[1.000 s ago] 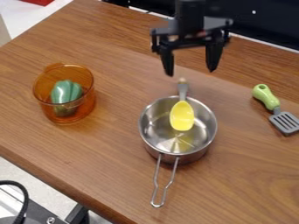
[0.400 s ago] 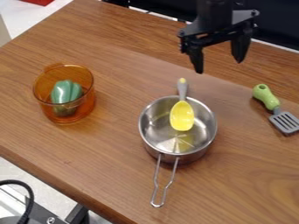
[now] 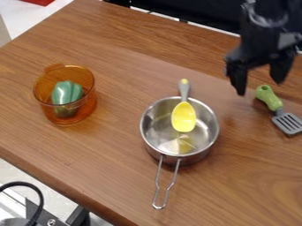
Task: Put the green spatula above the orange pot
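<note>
At the lower left, beyond the near edge of the desk [image 3: 112, 154], a black cable [image 3: 40, 199] curves over metal parts on a pale floor. On the desk, the nearest thing is the wire handle [image 3: 158, 187] of the steel pan [image 3: 156, 126], a narrow loop that runs from the pan toward the near edge. The pan stands upright near the middle of the view. A spoon [image 3: 184, 117] lies in it, the yellow bowl inside and the grey handle leaning out over the far rim, tipped with yellow.

Right of the pan and apart from it lies the spatula [image 3: 269, 97], flat on the desk. Its grey slotted blade is at the near end, its green handle at the far end. To the left of the pan, well apart, the clear orange pot [image 3: 88, 102] stands upright with a green pepper [image 3: 66, 93] inside.

Farther off, the gripper [image 3: 259, 88] hangs down at the upper right. Its fingers [image 3: 238, 79] are spread, with nothing pinched, and in this view the handle's far end shows just below the gap between them. At the far left corner, past the desk, is something red [image 3: 39, 1].
</note>
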Robot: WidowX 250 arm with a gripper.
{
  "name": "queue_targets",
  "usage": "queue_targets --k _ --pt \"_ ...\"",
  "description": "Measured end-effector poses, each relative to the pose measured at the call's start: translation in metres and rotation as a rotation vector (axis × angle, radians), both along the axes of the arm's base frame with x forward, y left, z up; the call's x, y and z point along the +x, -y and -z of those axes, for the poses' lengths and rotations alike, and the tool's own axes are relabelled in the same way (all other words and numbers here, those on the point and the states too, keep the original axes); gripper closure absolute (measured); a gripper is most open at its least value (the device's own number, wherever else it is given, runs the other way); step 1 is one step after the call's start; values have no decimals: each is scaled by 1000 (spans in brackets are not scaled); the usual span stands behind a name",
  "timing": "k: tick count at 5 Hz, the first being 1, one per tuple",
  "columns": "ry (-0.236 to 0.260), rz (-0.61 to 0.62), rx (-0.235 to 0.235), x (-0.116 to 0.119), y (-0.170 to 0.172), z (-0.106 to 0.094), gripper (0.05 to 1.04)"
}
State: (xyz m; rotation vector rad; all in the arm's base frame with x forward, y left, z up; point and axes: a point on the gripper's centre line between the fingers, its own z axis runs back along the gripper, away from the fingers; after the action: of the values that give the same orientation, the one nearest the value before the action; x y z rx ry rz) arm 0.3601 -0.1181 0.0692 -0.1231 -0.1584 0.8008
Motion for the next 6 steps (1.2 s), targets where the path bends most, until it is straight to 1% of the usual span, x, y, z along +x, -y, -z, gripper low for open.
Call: queue_targets --k 1,2,3,4,5,6 --pt "42 -13 -67 7 11 6 84" --pt "39 -34 -110 7 18 6 84" --pt "4 -75 -84 5 20 19 83" --pt "-20 -117 -37 5 21 22 114" --pt "-26 -133 -15 4 20 22 365" --pt "-12 -135 -11 6 19 23 642"
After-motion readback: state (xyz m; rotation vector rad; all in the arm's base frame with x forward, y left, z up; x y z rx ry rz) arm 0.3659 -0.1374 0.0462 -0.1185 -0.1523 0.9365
